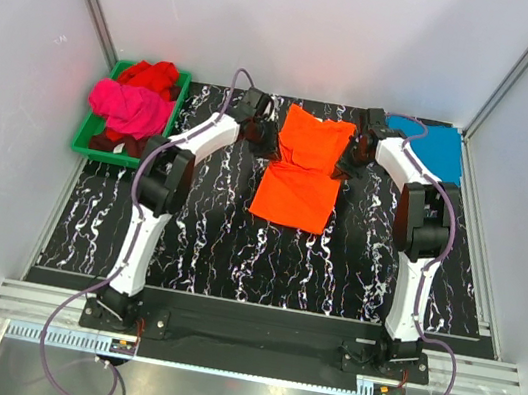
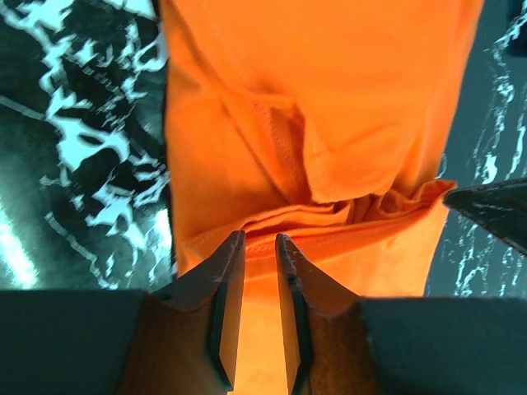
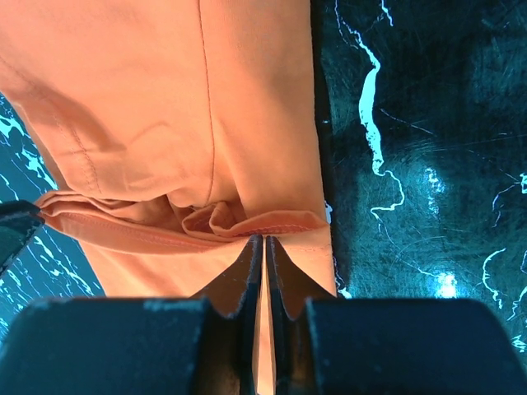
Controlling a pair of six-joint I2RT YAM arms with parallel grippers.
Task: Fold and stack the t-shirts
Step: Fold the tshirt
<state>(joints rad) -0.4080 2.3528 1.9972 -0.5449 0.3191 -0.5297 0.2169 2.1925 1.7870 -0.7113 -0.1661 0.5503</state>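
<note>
left hand (image 2: pixel 259 237): released, fingers narrowly apart | right hand (image 3: pixel 263 239): clenched on hem of orange t-shirt (image 3: pixel 165 107) | orange t-shirt: flat on bench (image 1: pixel 236 244), between both hands, bunched fold just ahead of fingertips | teal-blue t-shirt (image 1: pixel 436 150): outward of right hand

The whole tabletop (image 1: pixel 264 258) is taken in from high above its near edge, facing down and forward; 2 wrist views are held close behind the left pincer (image 2: pixel 259 237) and right pincer (image 3: pixel 263 239), facing down; the orange t-shirt (image 1: pixel 301 168) is shared by all 3.
</note>
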